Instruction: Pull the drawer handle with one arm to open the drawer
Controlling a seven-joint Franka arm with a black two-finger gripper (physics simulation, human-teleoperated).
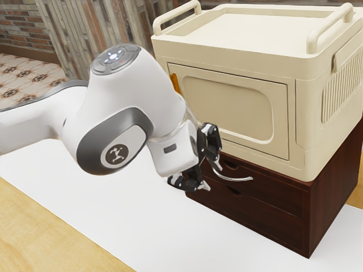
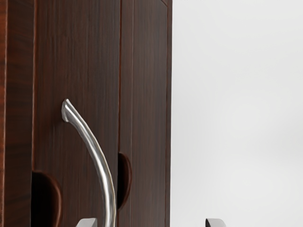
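Drawer handle [image 2: 97, 153], a curved silver bar, stood out from the upper drawer [image 1: 278, 191], whose front looked flush with the cabinet [image 1: 332, 195]. Its bow presumably left room for a finger behind it. The gripper [image 1: 212, 176] was spread, pinching nothing, with the bar reaching into the gap, nearer one fingertip than the other. Whether metal and fingertip touched, I could not tell. That wide stance seemed chosen so the fingers could pass either side of the bar; centring on it and closing looked like the next need, before a straight pull away from the front. Closing so far off centre might have pushed the bar sideways or let it slip.

The arm [image 1: 122, 107] came in from the exterior view's left, likely to leave space for drawing back that way. On the cabinet, toward the exterior view's right, sat a cream box [image 1: 227, 107], its weight perhaps helping to steady the wood. Beneath lay a white sheet [image 1: 125, 226]; a brick wall [image 1: 20, 28] stood on the far side.
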